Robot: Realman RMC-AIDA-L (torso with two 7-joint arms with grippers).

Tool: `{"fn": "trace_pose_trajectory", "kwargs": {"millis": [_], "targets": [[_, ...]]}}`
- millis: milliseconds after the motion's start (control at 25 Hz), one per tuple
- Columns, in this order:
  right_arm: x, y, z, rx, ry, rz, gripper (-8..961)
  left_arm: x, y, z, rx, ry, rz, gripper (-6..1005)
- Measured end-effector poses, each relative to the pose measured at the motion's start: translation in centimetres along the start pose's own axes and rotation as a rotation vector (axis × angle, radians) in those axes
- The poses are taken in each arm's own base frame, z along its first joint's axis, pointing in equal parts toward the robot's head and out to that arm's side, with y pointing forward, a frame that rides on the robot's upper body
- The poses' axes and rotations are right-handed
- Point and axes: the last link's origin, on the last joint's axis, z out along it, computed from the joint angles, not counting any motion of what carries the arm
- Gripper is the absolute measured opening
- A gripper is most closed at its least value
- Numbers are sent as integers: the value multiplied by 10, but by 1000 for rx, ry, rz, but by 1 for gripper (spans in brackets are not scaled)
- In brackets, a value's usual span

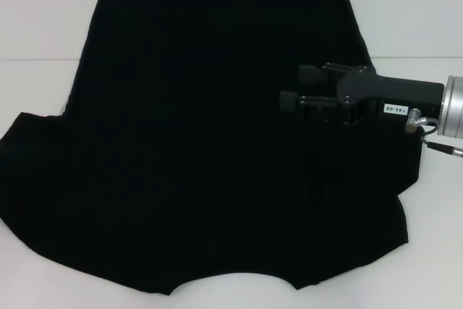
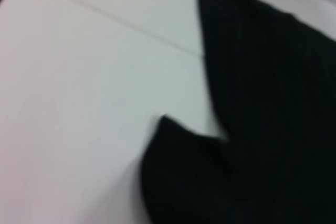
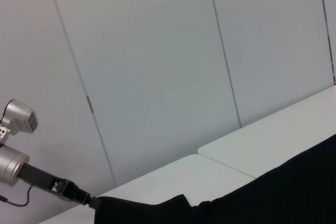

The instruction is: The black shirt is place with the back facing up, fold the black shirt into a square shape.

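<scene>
Right end effector over one black shirt
The right end effector [image 1: 298, 88] hovers with fingers apart, gripping nothing, above the single black shirt [image 1: 202, 150] spread flat on the white bench [image 1: 36, 27]; the left end effector [image 3: 86, 199] is barely visible beside the shirt's edge, its fingers closed.

Black shirt [image 2: 262, 129] spread flat on white table [image 2: 79, 103]; sleeve juts toward seam [image 2: 131, 24].

Head camera looked steeply down on the black shirt [image 1: 217, 142]; both wrist cameras viewed its edges obliquely across the white table [image 2: 79, 103].
</scene>
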Motion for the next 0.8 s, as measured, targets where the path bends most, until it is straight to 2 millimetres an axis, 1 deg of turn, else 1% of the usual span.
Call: {"fn": "trace_pose_trajectory", "kwargs": {"millis": [120, 440, 640, 680, 760, 800], "targets": [[0, 0, -1, 0, -1, 2, 853, 5, 8, 3, -44, 26, 12, 0], [4, -1, -7, 15, -8, 13, 854, 19, 38, 30, -173, 50, 84, 1], [7, -3, -13, 29, -15, 22, 854, 28, 63, 48, -245, 61, 156, 1], [7, -3, -14, 32, -16, 24, 854, 29, 68, 52, -260, 58, 170, 1], [9, -4, -17, 38, -19, 29, 854, 25, 85, 65, -308, 24, 221, 1], [9, -4, -18, 40, -21, 31, 854, 23, 88, 68, -319, 14, 234, 1]]}}
